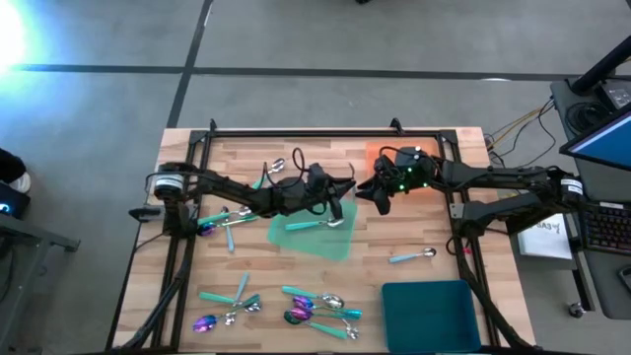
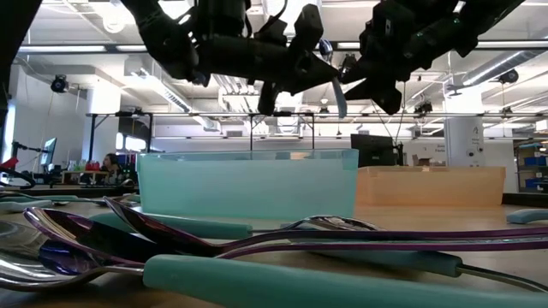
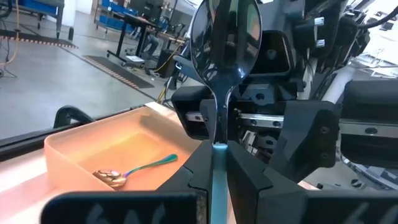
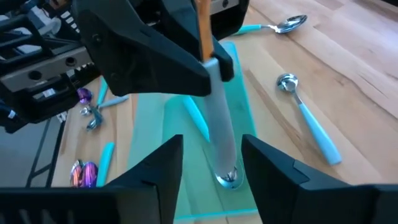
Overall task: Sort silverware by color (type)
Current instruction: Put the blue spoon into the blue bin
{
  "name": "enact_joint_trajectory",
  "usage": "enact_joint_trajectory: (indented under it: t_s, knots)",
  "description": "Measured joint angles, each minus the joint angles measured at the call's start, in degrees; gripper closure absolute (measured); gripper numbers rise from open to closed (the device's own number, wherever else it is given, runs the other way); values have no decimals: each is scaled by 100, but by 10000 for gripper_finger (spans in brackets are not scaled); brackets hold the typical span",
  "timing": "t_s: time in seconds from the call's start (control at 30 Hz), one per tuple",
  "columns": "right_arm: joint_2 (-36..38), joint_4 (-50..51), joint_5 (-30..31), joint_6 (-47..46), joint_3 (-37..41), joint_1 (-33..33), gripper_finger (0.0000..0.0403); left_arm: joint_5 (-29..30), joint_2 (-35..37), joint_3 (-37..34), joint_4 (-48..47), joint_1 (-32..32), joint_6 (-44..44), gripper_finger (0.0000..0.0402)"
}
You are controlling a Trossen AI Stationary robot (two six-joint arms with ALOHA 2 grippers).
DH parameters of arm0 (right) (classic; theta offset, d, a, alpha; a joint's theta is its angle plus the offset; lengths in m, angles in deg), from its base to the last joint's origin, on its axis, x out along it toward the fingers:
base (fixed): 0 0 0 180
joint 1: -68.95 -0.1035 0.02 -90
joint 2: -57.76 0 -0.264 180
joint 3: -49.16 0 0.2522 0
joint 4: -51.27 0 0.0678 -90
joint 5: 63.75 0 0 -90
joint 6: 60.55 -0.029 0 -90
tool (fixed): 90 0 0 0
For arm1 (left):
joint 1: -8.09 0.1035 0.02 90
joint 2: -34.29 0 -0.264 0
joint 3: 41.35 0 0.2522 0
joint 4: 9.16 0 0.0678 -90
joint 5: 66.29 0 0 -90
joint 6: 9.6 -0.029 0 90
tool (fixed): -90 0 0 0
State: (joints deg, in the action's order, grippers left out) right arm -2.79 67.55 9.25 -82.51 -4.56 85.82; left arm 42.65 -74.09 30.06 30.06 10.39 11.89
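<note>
My left gripper (image 1: pixel 345 194) reaches level from the table's left to its middle, shut on a spoon (image 3: pixel 224 37) with a silver bowl and a pale teal handle. Facing it from the right, my right gripper (image 4: pixel 211 143) is open. Its two fingers (image 4: pixel 163 168) stand on either side of the spoon's handle end, with a gap on both sides. Both grippers hang above the table, between the green tray (image 1: pixel 311 240) and the orange tray (image 3: pixel 93 143). More silverware lies loose on the wood (image 1: pixel 315 311). My left gripper pinches the spoon's teal handle (image 3: pixel 219 155) between its two fingers. The fingers come level from the table's left and lie across the spoon. The spoon stands upright at the fingertips, bowl end up, with its handle hanging down by my right gripper. It is lifted clear of the table and the trays.
The orange tray holds one spoon (image 3: pixel 124 175) with a teal handle. A teal-handled spoon (image 1: pixel 317 225) lies on the green tray. A dark teal tray (image 1: pixel 431 304) sits at the near right. Loose spoons lie at the left (image 1: pixel 222 222), at the far side (image 1: pixel 278 166) and singly at the right (image 1: pixel 412 255).
</note>
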Motion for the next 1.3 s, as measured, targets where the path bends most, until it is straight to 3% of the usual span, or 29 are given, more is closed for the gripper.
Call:
enact_joint_trajectory:
  t_s: [0.3,0.93,1.3]
  knots:
    - [0,-13,2,231,0,0,251,-348,2,108,72,13,-2,390]
    - [0,-193,-37,455,0,-2,329,-559,2,149,148,24,-112,390]
    - [-123,-393,4,455,0,0,331,-605,2,149,170,76,-111,390]
